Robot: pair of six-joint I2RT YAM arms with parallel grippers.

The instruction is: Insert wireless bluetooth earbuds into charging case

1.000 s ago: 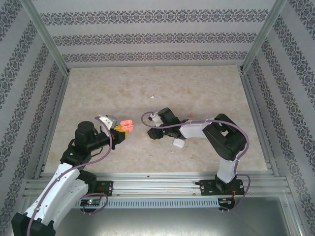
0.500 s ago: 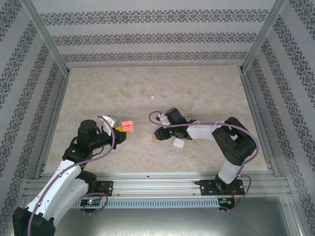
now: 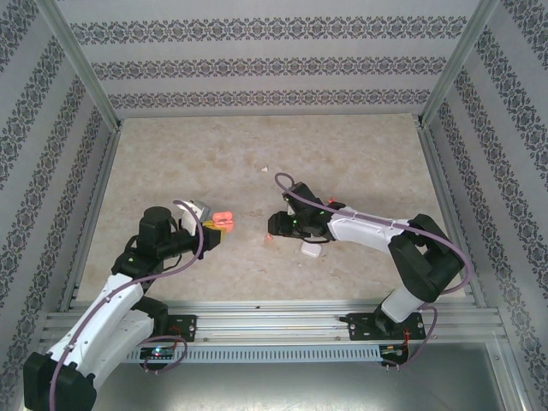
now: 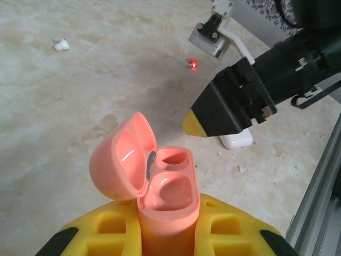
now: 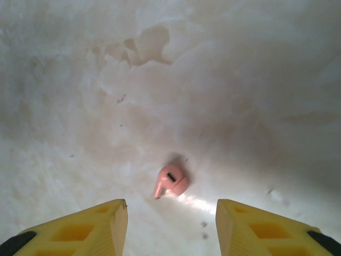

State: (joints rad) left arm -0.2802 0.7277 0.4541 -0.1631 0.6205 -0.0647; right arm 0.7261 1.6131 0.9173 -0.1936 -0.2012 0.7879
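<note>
My left gripper (image 3: 214,228) is shut on an orange-pink charging case (image 4: 166,198), held upright with its lid (image 4: 118,161) swung open and both wells empty. A pink earbud (image 5: 170,181) lies on the table just ahead of the gap between my right gripper's (image 5: 171,209) open fingers, touching neither. From above, that earbud (image 3: 269,238) sits at the tip of the right gripper (image 3: 276,229), right of the held case (image 3: 222,220). A white earbud (image 3: 265,169) lies farther back. In the left wrist view the right gripper (image 4: 198,121) hangs beyond the case.
A closed white case (image 3: 311,251) lies beside the right forearm, also seen as the white case (image 4: 236,140) under the right gripper. A small red speck (image 4: 193,65) and the white earbud (image 4: 61,45) lie on the marble top. Metal rails (image 3: 257,318) edge the table.
The right arm has stretched out and risen, its elbow swinging to the right, while its gripper stays over the pink earbud. The left gripper with the case has barely shifted.
</note>
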